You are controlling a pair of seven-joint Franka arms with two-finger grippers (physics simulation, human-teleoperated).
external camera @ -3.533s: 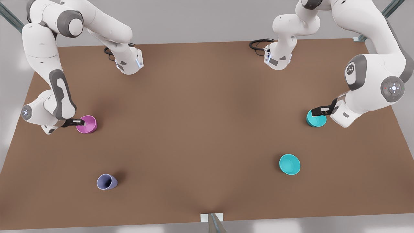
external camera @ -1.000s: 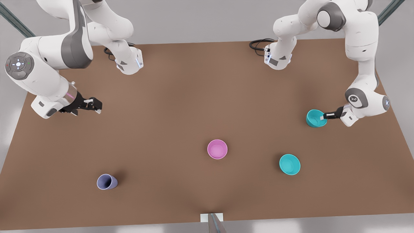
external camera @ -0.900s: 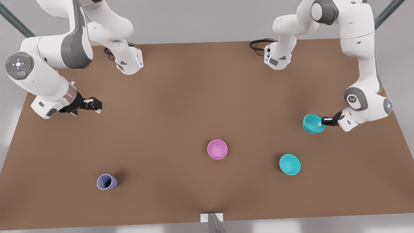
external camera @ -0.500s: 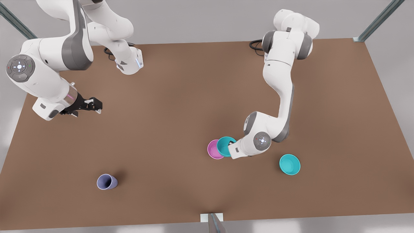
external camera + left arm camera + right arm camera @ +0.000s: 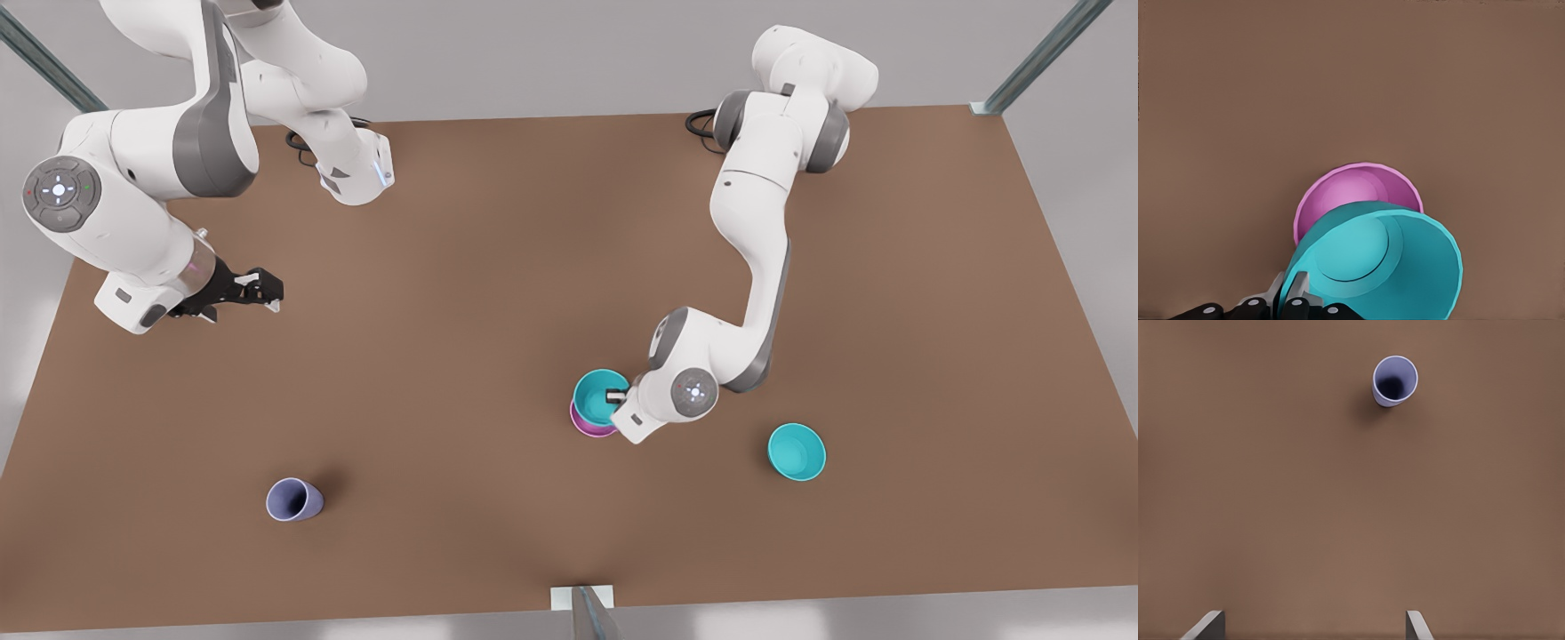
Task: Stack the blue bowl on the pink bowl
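Observation:
The blue bowl (image 5: 597,393) hangs over the pink bowl (image 5: 589,428) near the table's middle, covering most of it. My left gripper (image 5: 615,396), on the arm at the front view's right, is shut on the blue bowl's rim. In the left wrist view the blue bowl (image 5: 1391,267) is tilted in front of the pink bowl (image 5: 1345,193), with the left gripper (image 5: 1290,297) pinching its edge. Whether the bowls touch I cannot tell. My right gripper (image 5: 267,293) waits open above the table at the front view's left, and its view shows the right gripper (image 5: 1313,625) holding nothing.
A lighter turquoise bowl (image 5: 797,452) sits to the front view's right of the pair. A lavender cup (image 5: 293,500) stands near the front left and is seen from above in the right wrist view as the lavender cup (image 5: 1395,380).
The left gripper carried the blue bowl from the table's right side to the pink bowl, now mostly over it. The right gripper has stayed almost still, open.

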